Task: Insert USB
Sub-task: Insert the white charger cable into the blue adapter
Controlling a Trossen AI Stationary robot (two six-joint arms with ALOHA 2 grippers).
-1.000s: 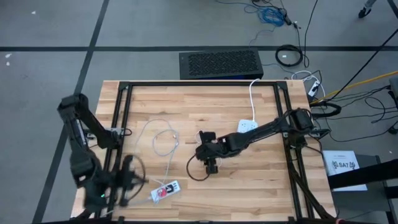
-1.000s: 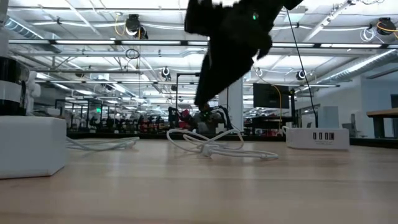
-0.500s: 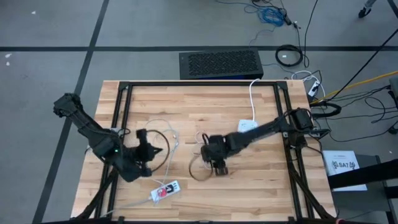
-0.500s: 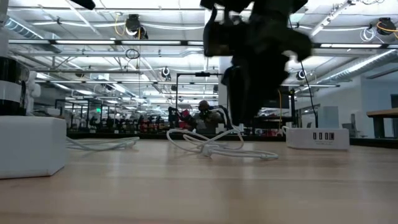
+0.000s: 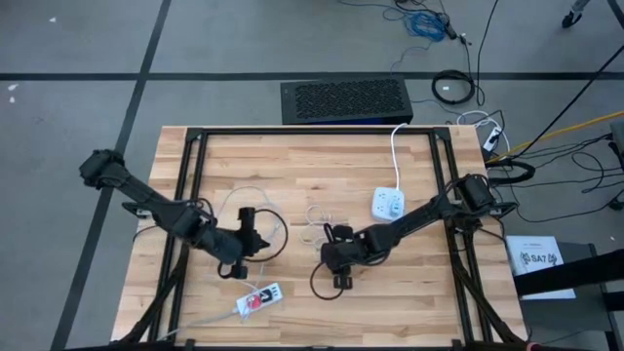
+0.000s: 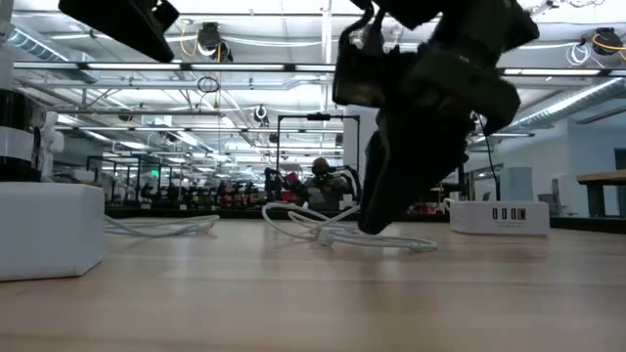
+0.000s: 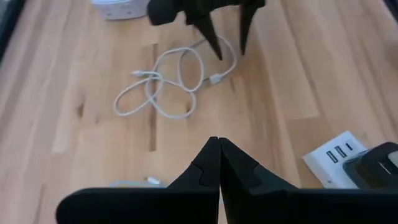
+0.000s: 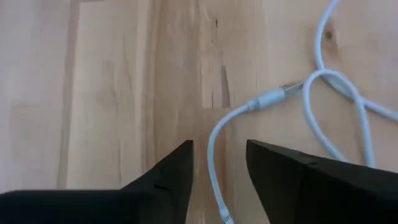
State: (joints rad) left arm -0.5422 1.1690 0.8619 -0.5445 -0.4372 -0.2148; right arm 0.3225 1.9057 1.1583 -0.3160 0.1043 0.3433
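A white USB cable (image 5: 317, 216) lies in loose loops on the wooden table's middle; in the right wrist view its plug (image 8: 273, 96) rests flat on the wood. My right gripper (image 5: 331, 261) hangs open just above it, pointing steeply down, a finger on either side of one strand (image 8: 212, 163) without touching it. My left gripper (image 5: 259, 232) is shut and holds nothing, hovering left of the cable (image 7: 168, 81) and pointing toward it. A white charger (image 5: 387, 203) with USB ports stands to the right of the cable.
A white USB hub with a red label (image 5: 259, 297) lies near the front edge, left of centre. A second thin white cable (image 5: 249, 207) lies under my left arm. A black frame (image 5: 292, 134) borders the table's far and side edges. Bare wood lies near the front right.
My left gripper has swung from the table's near left corner toward the middle and sunk a little, turning to face the cable. My right gripper has moved toward the near edge and down over the cable. The cable lies as before.
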